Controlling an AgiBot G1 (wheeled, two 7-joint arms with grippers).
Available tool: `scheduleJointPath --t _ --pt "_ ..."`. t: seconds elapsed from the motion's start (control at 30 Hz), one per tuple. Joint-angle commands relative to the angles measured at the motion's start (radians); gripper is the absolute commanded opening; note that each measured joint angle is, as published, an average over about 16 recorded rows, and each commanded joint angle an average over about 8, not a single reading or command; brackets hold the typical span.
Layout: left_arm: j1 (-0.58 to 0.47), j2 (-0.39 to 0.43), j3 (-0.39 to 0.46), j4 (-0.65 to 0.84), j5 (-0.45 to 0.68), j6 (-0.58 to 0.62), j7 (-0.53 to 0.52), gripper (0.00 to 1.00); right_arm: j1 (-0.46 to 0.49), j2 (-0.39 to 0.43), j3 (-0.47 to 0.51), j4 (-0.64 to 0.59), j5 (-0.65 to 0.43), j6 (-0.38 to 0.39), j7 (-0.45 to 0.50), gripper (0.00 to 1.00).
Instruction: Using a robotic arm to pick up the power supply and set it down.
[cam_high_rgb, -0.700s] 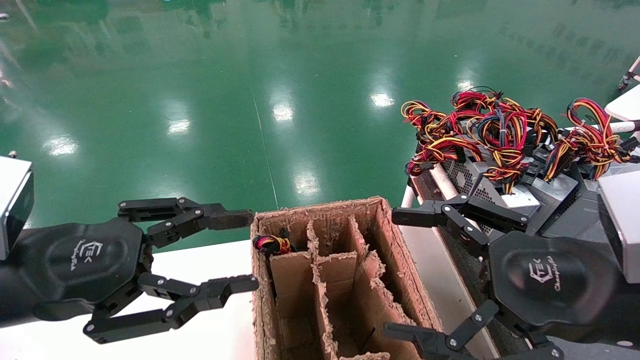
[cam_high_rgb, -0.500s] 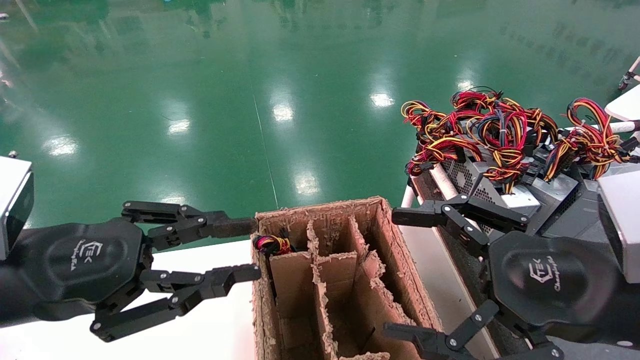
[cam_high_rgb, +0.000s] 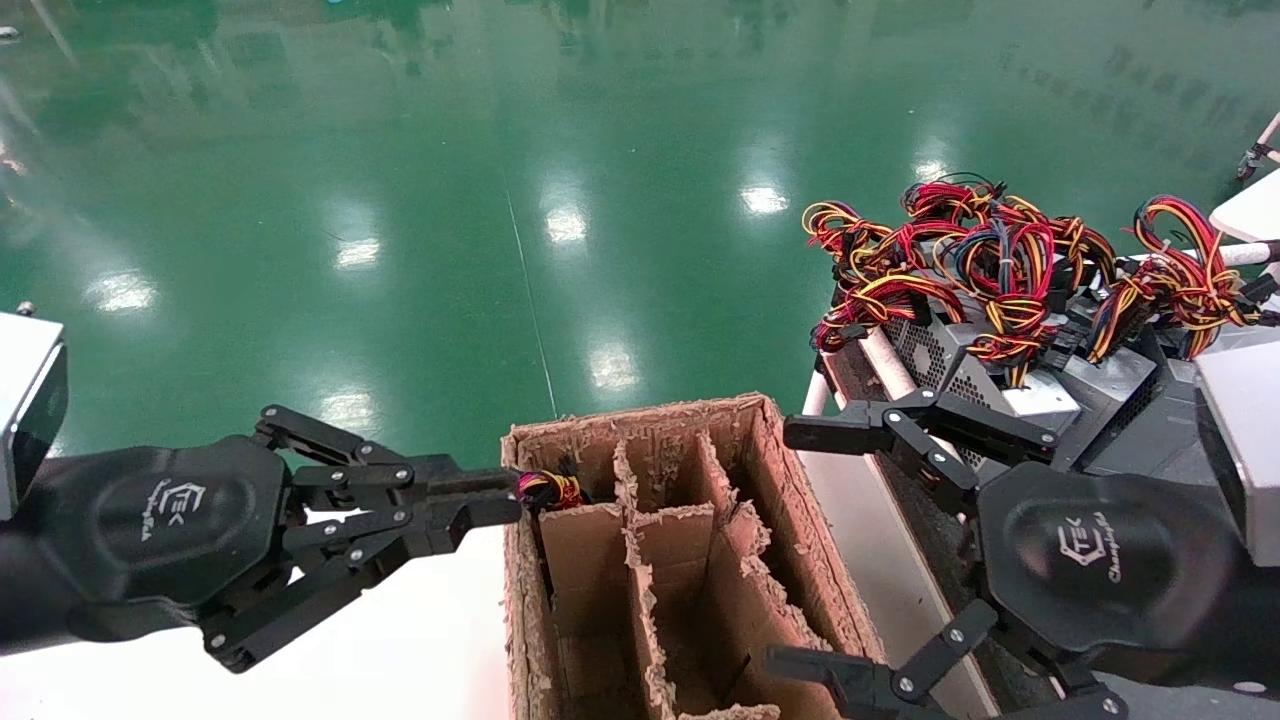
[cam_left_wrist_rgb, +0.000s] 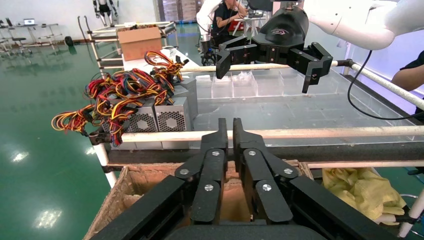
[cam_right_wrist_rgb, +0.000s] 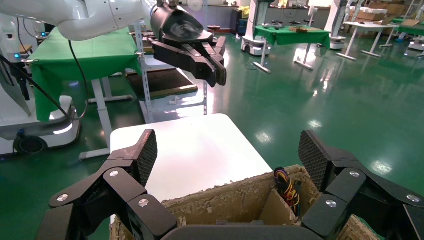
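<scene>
Brown divider box on white table, glossy green floor

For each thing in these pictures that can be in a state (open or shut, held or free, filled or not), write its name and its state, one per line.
left gripper: shut, empty, beside the box's left wall
right gripper: open, empty
cardboard divider box: open-topped; wire bundle in its far-left cell
power supplies: stacked on the rack, ungrasped

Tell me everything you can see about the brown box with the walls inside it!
The brown cardboard divider box stands open-topped on the white table, between the two hands. Its rim is ragged and torn. Cardboard partitions split it into several tall compartments. A small bundle of red, yellow and black wires pokes up from the far-left compartment; what it belongs to is hidden. The left hand, shut, sits at that corner's rim.
</scene>
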Motion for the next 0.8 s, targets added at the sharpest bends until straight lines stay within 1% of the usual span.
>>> scheduleJointPath --t 0.03,0.2,0.23,0.47,0.5,0.73,0.8 --pt "0.000 0.000 0.000 0.000 0.000 0.000 0.000 0.00 0.000 0.000 0.000 0.001 0.002 -0.002 0.000 1.00" --pt "0.000 0.000 0.000 0.000 0.000 0.000 0.000 0.00 0.004 -0.005 -0.003 -0.005 -0.016 0.021 -0.001 1.00" --pt "0.000 0.000 0.000 0.000 0.000 0.000 0.000 0.06 0.006 -0.008 -0.004 -0.007 -0.023 0.029 0.000 1.00" --pt "0.000 0.000 0.000 0.000 0.000 0.000 0.000 0.93 0.037 -0.037 -0.028 -0.031 -0.092 0.095 0.015 1.00" --pt "0.000 0.000 0.000 0.000 0.000 0.000 0.000 1.00 0.044 -0.045 -0.034 -0.037 -0.105 0.105 0.018 1.00" --pt "0.000 0.000 0.000 0.000 0.000 0.000 0.000 1.00 0.096 -0.105 -0.086 -0.086 -0.214 0.190 0.058 1.00" --pt "0.000 0.000 0.000 0.000 0.000 0.000 0.000 1.00 0.104 -0.113 -0.094 -0.092 -0.232 0.204 0.066 1.00"
